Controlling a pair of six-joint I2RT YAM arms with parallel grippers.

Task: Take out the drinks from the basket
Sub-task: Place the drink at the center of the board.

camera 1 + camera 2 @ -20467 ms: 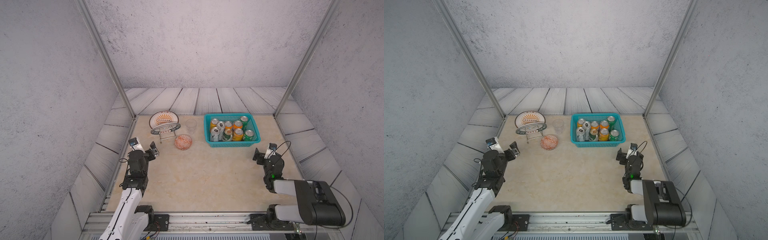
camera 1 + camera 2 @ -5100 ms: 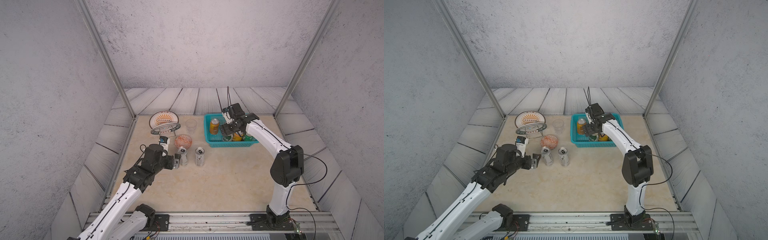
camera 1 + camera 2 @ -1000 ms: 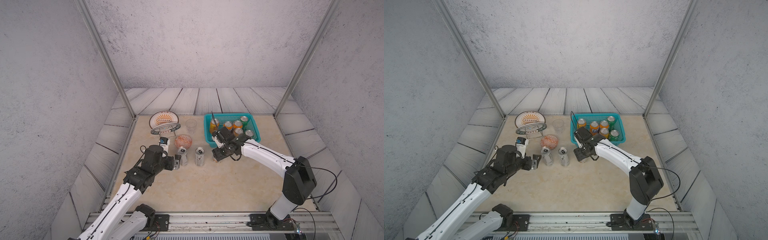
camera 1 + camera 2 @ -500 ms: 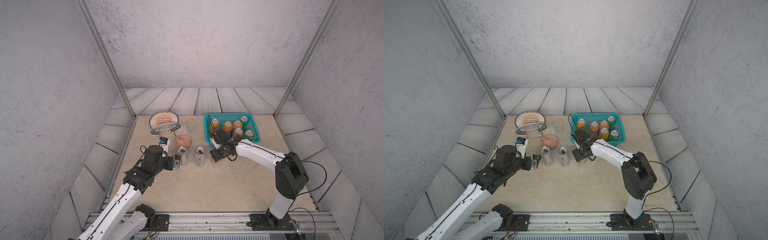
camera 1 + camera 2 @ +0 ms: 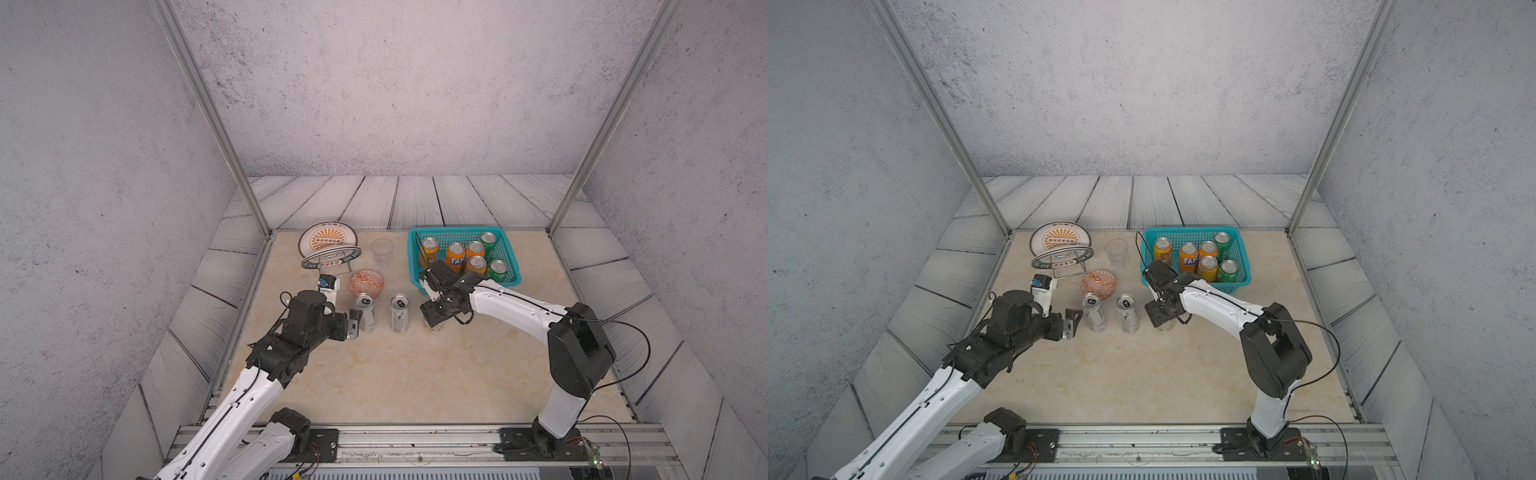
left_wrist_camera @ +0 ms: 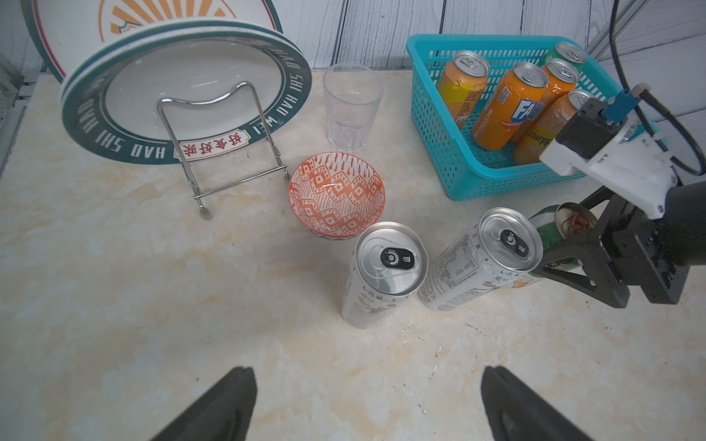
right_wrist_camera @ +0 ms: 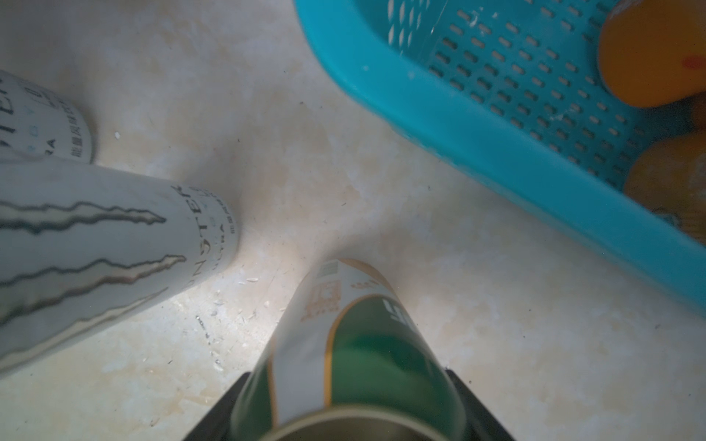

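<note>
The teal basket (image 5: 457,230) (image 5: 1192,230) at the back right holds several orange cans (image 5: 456,258) and two green cans (image 5: 497,270). Two white cans (image 5: 365,312) (image 5: 400,314) stand on the table in front of it, and both show in the left wrist view (image 6: 386,267) (image 6: 485,256). To their right my right gripper (image 5: 434,316) (image 5: 1160,314) (image 7: 347,412) is shut on a green-and-cream can (image 7: 351,336) (image 6: 561,229), upright, its base at the tabletop. My left gripper (image 5: 353,326) (image 5: 1071,323) (image 6: 366,389) stands open and empty just left of the white cans.
A wire rack with plates (image 5: 328,243) (image 6: 183,95) stands at the back left. A clear cup (image 5: 381,251) (image 6: 351,107) is between the rack and the basket. An orange patterned bowl (image 5: 365,282) (image 6: 336,194) sits just behind the white cans.
My right gripper has taken the green-and-cream can from the basket and brought it beside the white cans. The left arm has moved to the right.
</note>
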